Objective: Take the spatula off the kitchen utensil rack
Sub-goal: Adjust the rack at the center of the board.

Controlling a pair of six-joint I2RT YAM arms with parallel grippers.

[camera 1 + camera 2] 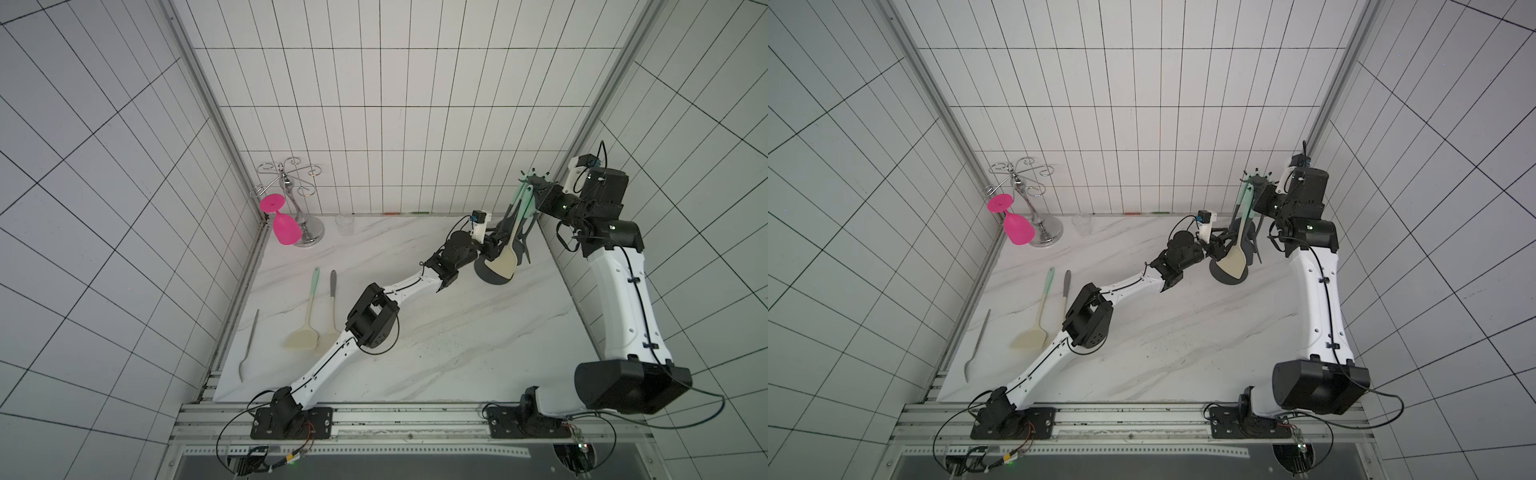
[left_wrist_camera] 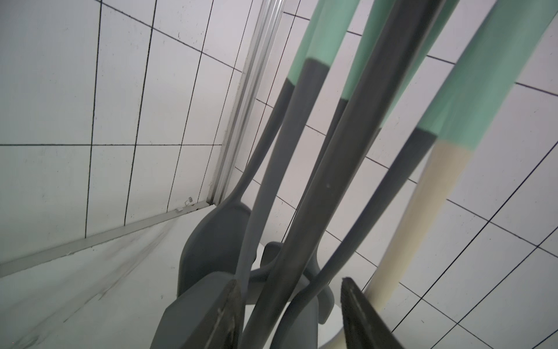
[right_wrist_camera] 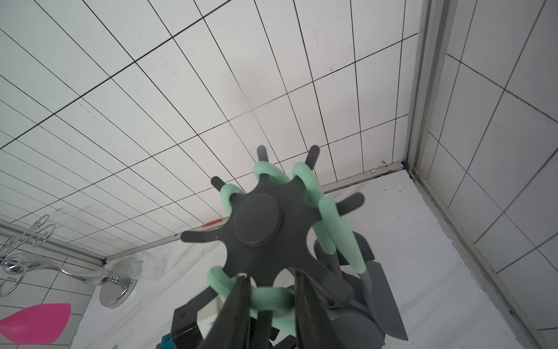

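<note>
Dark grey utensil rack [image 1: 536, 183] stood at back-right corner of marble table [image 1: 415, 332]. Cream spatula [image 1: 505, 264] w/ mint handle hung on it, blade down by the base. R gripper [image 3: 270, 275] was narrow at the hook star, fingers touching both sides of a mint handle loop [image 3: 271, 299]; couldn't tell which utensil's. L gripper [image 2: 288, 281] was half-open, straddling the pole [image 2: 317, 187] low down, not clamped.

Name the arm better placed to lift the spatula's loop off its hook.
Right. The right gripper sits at the top of the rack, fingers flanking a mint loop; the left gripper is low around the pole.
</note>
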